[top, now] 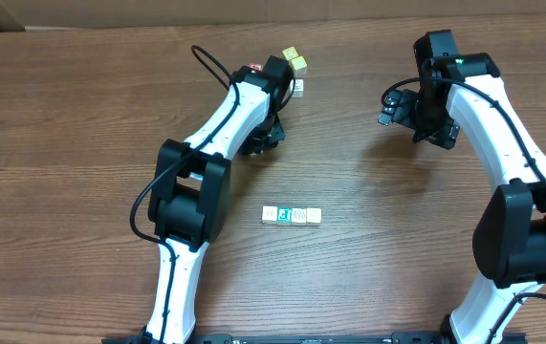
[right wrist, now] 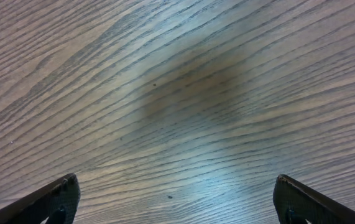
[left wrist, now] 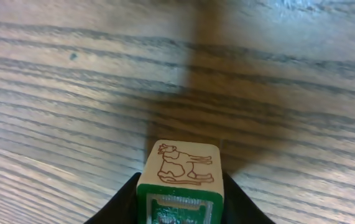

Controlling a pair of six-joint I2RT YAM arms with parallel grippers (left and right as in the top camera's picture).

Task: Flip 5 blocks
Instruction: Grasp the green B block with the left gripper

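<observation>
Four blocks (top: 292, 216) lie side by side in a short row on the table (top: 81, 143), between the two arms. The row's long axis runs left to right in the overhead view. A fifth cube (left wrist: 180, 180) sits in the left gripper (left wrist: 180, 208). In the left wrist view the dark fingers (left wrist: 124, 202) press against both of its side faces and appear to have hold of it. A green-printed face is turned up, and a face with a brown animal outline is turned toward the camera. Whether the cube rests on the wood or hangs just above it cannot be told.

The right gripper (right wrist: 176, 180) hovers over bare wood with its fingers (right wrist: 53, 199) spread as wide as they go and nothing between them. A few loose cubes (top: 296, 62) lie at the far side of the table, beyond the left arm's wrist, two of them showing yellow on top.

Since the row holds four, the gripped cube is probably the last one to turn. It is already centred between the left fingers, so no approach is needed. What matters is that the row lies back toward the robot from the left arm's reach and well apart from the right arm. The left arm is the nearer one and already has the piece. A cube has no long axis, so only which face ends up on top counts.
</observation>
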